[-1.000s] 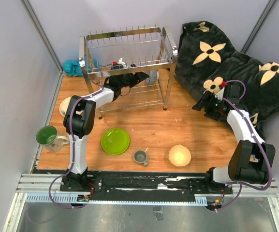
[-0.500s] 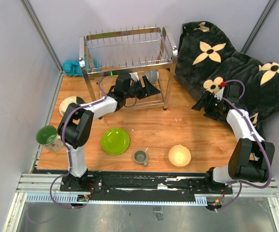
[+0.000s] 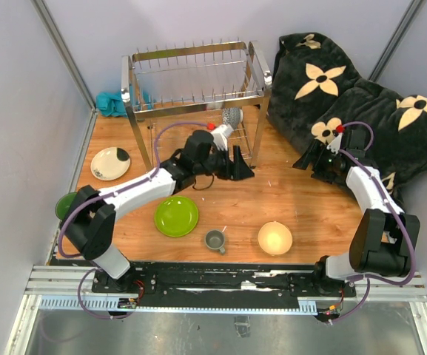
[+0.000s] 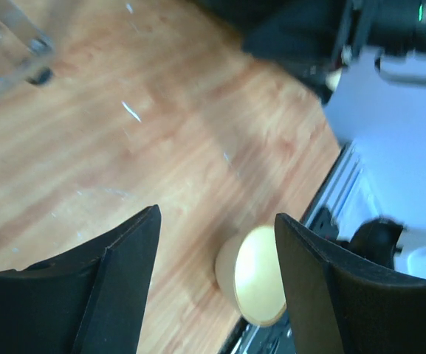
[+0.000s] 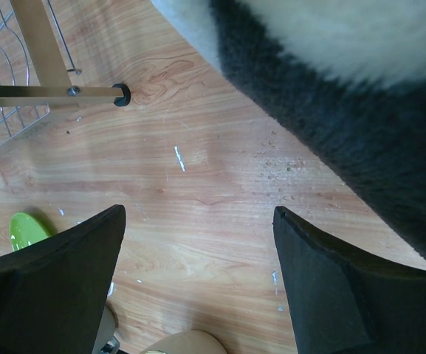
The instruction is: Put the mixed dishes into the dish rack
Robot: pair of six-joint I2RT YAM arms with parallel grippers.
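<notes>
Left gripper (image 3: 240,168), fingers spread and empty, hangs just near-right of the dish rack (image 3: 191,53); the cream-yellow bowl (image 3: 274,238) lies nearer, to its right. Best approach: descend straddling the bowl's rim, one finger inside, before closing. Right gripper (image 3: 311,164) is likewise spread and empty.

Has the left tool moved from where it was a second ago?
Yes. The left tool came out from under the dish rack, rightward and nearer, beside its front right leg.
</notes>
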